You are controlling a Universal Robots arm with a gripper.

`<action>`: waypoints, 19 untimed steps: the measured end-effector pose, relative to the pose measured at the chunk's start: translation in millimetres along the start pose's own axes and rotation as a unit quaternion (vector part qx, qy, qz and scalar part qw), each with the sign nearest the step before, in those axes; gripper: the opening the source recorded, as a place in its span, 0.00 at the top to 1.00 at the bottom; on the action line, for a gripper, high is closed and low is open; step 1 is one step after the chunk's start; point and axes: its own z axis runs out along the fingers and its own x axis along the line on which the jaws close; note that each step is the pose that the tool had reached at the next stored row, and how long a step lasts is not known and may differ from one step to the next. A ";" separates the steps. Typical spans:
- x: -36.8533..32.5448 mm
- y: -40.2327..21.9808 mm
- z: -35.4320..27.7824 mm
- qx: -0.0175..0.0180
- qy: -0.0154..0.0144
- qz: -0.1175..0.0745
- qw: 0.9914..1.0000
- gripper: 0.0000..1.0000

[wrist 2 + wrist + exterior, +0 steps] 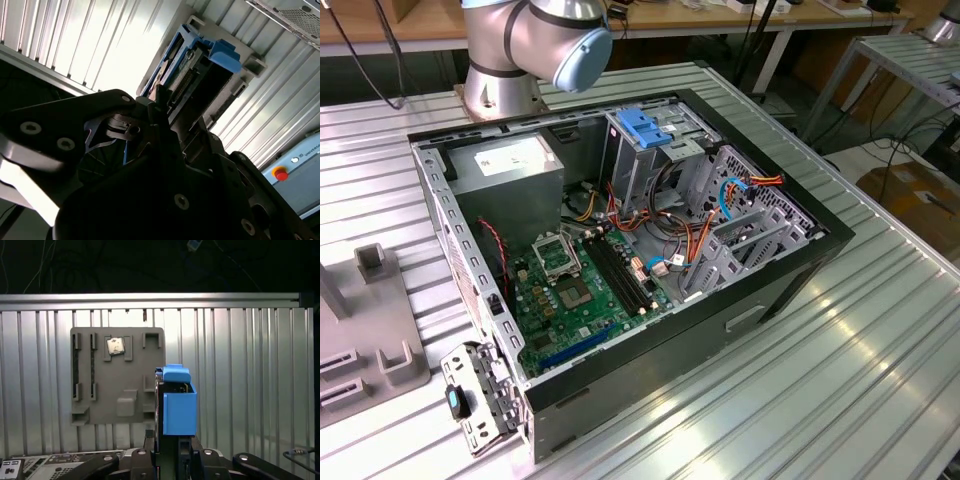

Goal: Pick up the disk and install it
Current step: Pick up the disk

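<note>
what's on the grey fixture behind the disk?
Silvery chip in one pocket of the grey fixture; two long slots hold thin dark memory sticks. The disk hides part of one side.

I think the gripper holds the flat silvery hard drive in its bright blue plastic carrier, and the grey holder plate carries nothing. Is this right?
Not quite: the grey holder plate carries a small square silvery chip, as the first wrist view shows. The gripper does hold the hard drive.
</note>
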 end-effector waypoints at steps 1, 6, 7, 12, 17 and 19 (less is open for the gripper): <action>-0.1 -2.2 0.0 0.000 -0.001 0.000 1.000 0.65; -0.7 -19.0 0.1 0.000 -0.012 -0.001 1.000 0.65; -0.8 -21.5 0.1 -0.001 -0.014 -0.001 1.000 0.65; -1.3 -36.7 0.1 -0.001 -0.024 -0.001 1.000 0.65; -2.0 -55.3 0.3 -0.001 -0.031 -0.001 1.000 0.65; -2.2 -61.8 0.2 -0.001 -0.032 -0.001 1.000 0.65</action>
